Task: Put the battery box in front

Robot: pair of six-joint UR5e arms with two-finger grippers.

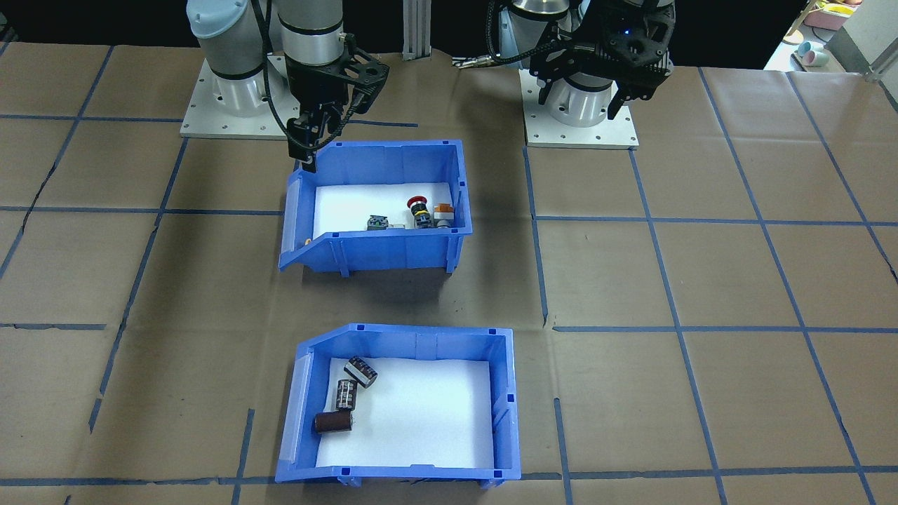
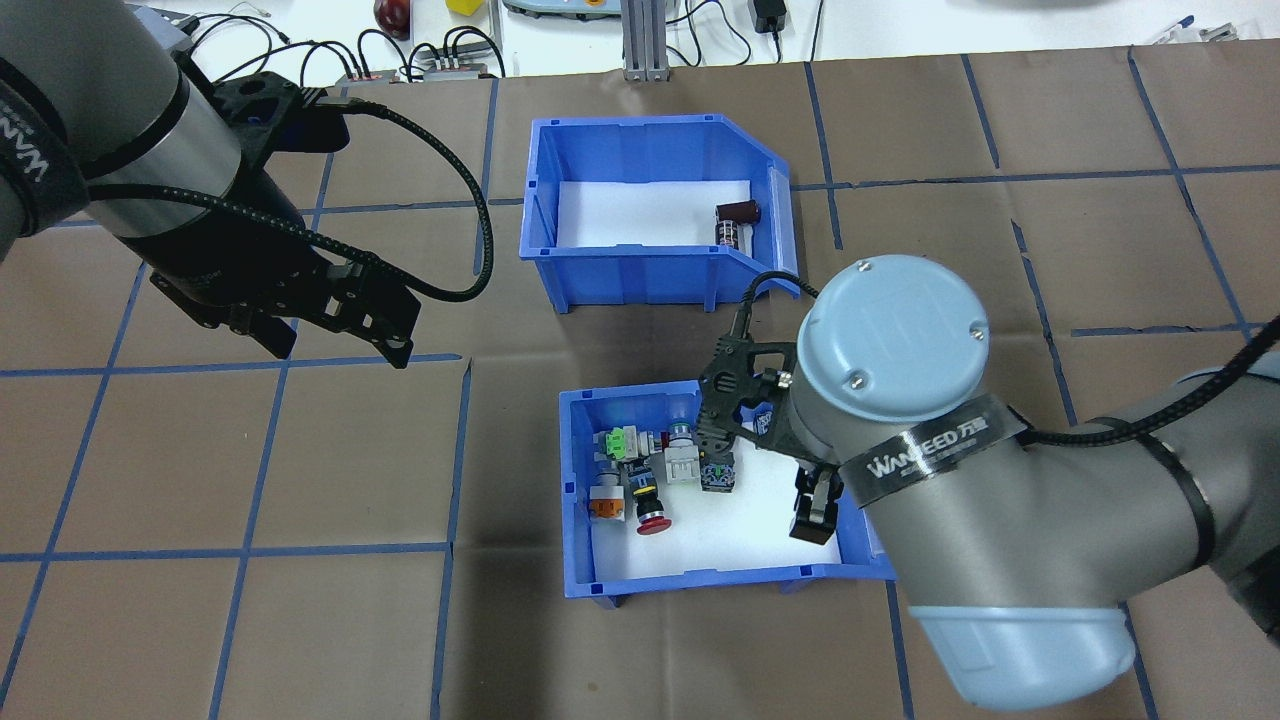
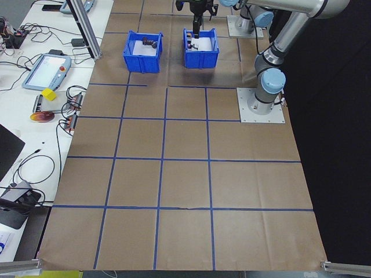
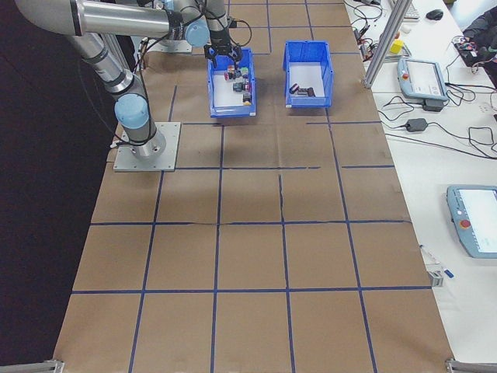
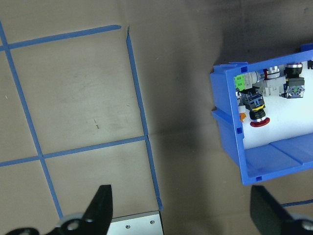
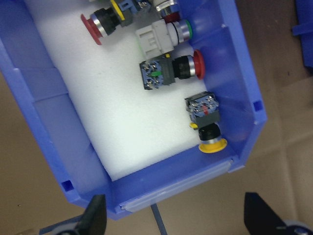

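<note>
We see the right claw [image 6: 173, 215] spread wide, holding nothing, above the blue switch bin's [image 2: 575, 500] cut-away end. The left claw [image 5: 178, 210] hangs open over the bench [image 1: 701, 280]. The blue plastic battery box [image 1: 505, 393] sits at the overhead view's 12 o'clock.

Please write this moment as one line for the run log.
right gripper: open, over low end of switch bin | left gripper: open, above table | battery box: on table, beyond switch bin, untouched

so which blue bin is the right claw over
The switch bin, the one nearer the robot, holding coloured push-buttons. The right claw hangs over its low-end corner; the battery box sits farther out with dark cylinders.
</note>
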